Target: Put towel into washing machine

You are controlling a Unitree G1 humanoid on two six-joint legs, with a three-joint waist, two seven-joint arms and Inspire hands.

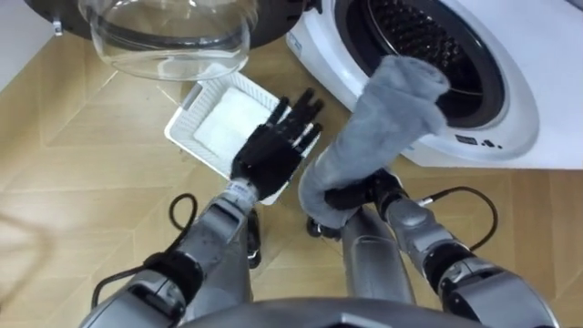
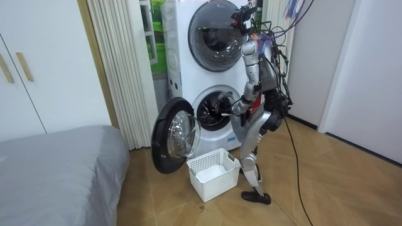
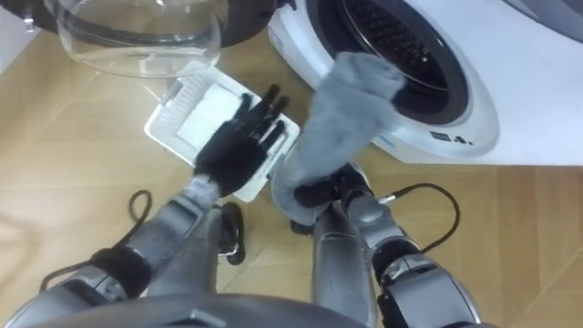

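Right hand (image 1: 357, 195): fingers curled round the lower end of the towel and partly wrapped in its cloth.
Towel (image 1: 387, 114): grey, rising from that hand. Its top end is at the mouth of the washing machine (image 1: 510, 128), in front of the dark drum (image 1: 428, 36).
Left hand (image 1: 273, 150): just beside the right hand, fingers straight and spread, holding nothing, above the basket (image 1: 187, 123).
Basket: white, on the floor beneath the left hand.
Door (image 1: 168, 41): glass, swung open, beyond the left hand.
Robot: stands facing the machine.
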